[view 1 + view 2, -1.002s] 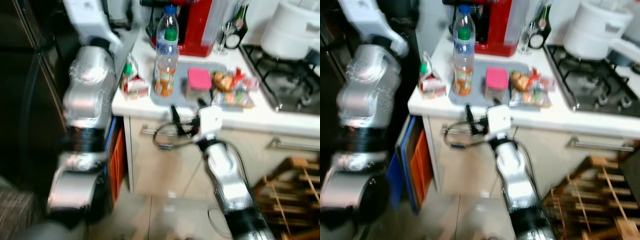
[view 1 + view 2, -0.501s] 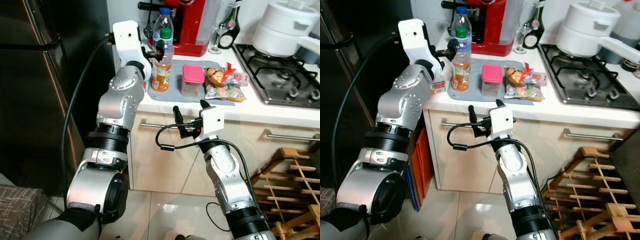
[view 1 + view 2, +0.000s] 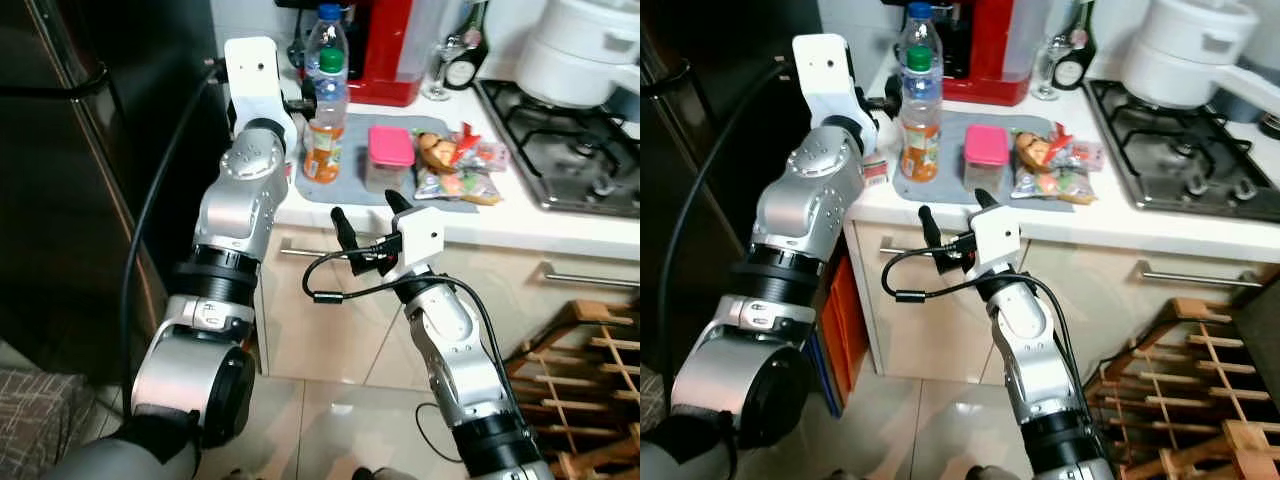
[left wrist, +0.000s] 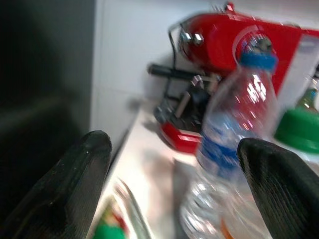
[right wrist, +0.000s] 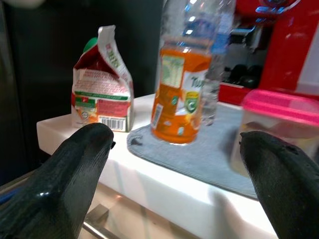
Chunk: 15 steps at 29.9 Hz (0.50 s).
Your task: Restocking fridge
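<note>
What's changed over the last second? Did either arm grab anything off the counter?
Nothing grabbed. The left gripper has come down to the water bottle and juice bottle, fingers open. The right gripper stays open in front of the counter edge. The bottles, pink-lidded box and snack packets look unmoved on the grey mat.

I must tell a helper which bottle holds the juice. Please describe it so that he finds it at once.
Look at the white counter beside the gas stove; a grey mat lies on it before the red machine. On the mat's end away from the stove stands the juice bottle: orange, green-capped, unlike the clear blue-capped water bottle behind it.
</note>
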{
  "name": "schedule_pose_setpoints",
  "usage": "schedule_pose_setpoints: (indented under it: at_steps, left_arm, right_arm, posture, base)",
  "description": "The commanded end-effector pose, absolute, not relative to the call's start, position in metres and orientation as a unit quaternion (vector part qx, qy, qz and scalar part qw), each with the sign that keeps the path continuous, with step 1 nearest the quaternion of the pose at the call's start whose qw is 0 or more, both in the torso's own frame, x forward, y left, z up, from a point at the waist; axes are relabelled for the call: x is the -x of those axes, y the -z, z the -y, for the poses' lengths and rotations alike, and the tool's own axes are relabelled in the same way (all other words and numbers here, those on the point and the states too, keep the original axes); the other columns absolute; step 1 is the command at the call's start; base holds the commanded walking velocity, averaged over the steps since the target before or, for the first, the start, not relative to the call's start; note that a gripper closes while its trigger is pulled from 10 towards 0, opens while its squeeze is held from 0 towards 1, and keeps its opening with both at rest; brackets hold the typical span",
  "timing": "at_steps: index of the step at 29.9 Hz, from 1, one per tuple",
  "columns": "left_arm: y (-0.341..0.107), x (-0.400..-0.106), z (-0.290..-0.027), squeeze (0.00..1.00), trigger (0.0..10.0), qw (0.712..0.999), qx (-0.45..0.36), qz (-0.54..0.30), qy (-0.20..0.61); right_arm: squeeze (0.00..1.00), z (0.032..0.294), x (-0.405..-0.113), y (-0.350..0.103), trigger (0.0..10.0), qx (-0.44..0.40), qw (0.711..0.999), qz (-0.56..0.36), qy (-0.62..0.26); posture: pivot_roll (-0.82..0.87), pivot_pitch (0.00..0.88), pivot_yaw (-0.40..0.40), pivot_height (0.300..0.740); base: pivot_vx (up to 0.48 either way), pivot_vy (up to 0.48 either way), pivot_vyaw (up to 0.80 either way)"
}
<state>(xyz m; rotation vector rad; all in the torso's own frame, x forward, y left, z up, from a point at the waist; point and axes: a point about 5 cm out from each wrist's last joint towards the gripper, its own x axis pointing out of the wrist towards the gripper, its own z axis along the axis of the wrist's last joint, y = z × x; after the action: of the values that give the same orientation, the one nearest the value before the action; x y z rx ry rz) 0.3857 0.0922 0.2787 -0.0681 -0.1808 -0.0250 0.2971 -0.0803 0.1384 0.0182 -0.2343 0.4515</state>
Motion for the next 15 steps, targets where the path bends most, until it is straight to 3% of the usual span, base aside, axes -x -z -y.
schedule_pose_setpoints:
  at_steps: [1, 15]
  left_arm:
    - [-0.284, -0.381, -0.092, 0.0, 10.0, 0.995, 0.02, 0.096, 0.009]
    - [-0.261, -0.382, -0.091, 0.0, 10.0, 0.999, 0.032, 0.034, 0.005]
  right_arm:
    - [0.0, 0.081, -0.295, -0.141, 10.0, -0.017, 0.967, 0.119, -0.225]
    - [0.0, 0.078, -0.294, -0.138, 10.0, -0.02, 0.966, 0.109, -0.231]
  posture:
    - [-0.09, 0.0, 0.005, 0.74]
    - [-0.09, 0.0, 0.007, 0.74]
  base:
    - [0.0, 0.0, 0.0]
    - [0.0, 0.0, 0.0]
